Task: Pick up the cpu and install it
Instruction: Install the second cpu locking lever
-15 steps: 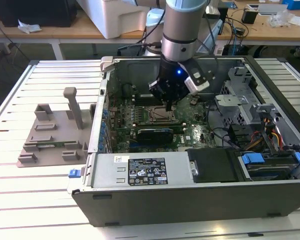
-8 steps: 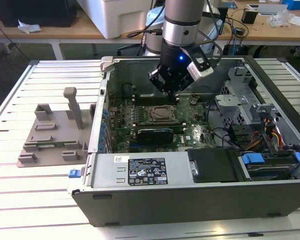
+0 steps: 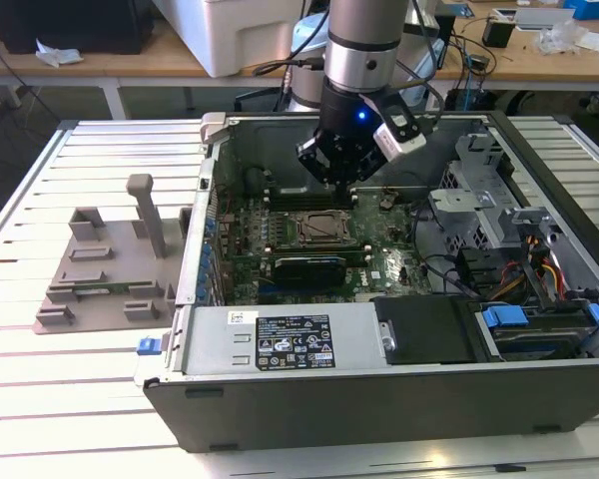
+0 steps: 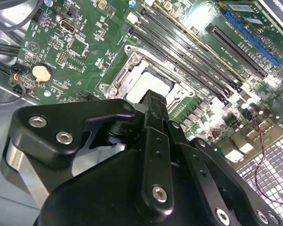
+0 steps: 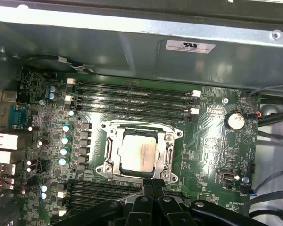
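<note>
A: Where's the cpu [image 5: 140,153] now?

B: Lying flat in the socket [image 5: 140,149] on the green board [image 5: 212,141], silver top up, at the middle of the first wrist view. The socket frame stands around it.

A: How would it handle?

B: I'd judge it light, stiff and thin, with a slick metal top and a delicate underside. Best taken by two opposite edges, kept level.

A: And the claw [image 5: 152,184]?

B: It hangs above the board inside the computer case [image 3: 379,389], at six o'clock from the chip in the first wrist view. Its fingers [image 4: 153,122] look pressed together with nothing between them, clear of the chip.
</note>
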Controlling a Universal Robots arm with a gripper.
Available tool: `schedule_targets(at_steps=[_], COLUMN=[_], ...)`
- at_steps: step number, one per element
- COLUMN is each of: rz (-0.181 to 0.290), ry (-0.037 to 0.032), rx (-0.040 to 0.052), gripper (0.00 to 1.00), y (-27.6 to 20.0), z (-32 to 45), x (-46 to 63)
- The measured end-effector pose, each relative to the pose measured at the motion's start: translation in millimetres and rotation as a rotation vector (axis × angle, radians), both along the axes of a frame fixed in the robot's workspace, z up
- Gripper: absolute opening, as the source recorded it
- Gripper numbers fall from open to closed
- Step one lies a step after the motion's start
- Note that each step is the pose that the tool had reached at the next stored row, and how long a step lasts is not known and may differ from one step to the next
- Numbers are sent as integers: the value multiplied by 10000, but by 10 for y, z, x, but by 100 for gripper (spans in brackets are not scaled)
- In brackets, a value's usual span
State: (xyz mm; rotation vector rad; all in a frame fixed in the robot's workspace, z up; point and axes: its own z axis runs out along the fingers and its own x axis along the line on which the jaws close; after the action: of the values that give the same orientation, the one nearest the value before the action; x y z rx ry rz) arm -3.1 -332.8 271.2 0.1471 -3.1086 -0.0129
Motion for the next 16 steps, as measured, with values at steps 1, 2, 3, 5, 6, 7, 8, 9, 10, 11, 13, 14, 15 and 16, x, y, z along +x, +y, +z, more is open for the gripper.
schedule_targets(at_steps=[1, 2, 3, 5, 6, 7, 8, 9, 10, 11, 13, 14, 15, 16], rz=[-1, 0, 0, 0, 1, -1, 0, 0, -1, 0, 0, 0, -2, 2], ry=[2, 1, 0, 0, 1, -1, 0, 0, 0, -1, 1, 1, 1, 0], rx=[-4, -2, 2, 7, 24, 62, 249, 593, 1000, 1087, 1086, 1087, 1087, 1095], gripper=[11, 11, 11, 11, 11, 11, 11, 11, 11, 11, 11, 11, 11, 11], y=[-9, -37, -72, -130, -166, -195, -251, -284, -302, -332, -419, -489, -547, -558], z=[2, 0, -1, -2, -3, -5, -10, -12, -11, -23, -81, -142, -203, -225], x=[-1, -3, -9, -17, -20, -22, -28, -37, -46, -55, -69, -87, -121, -167])
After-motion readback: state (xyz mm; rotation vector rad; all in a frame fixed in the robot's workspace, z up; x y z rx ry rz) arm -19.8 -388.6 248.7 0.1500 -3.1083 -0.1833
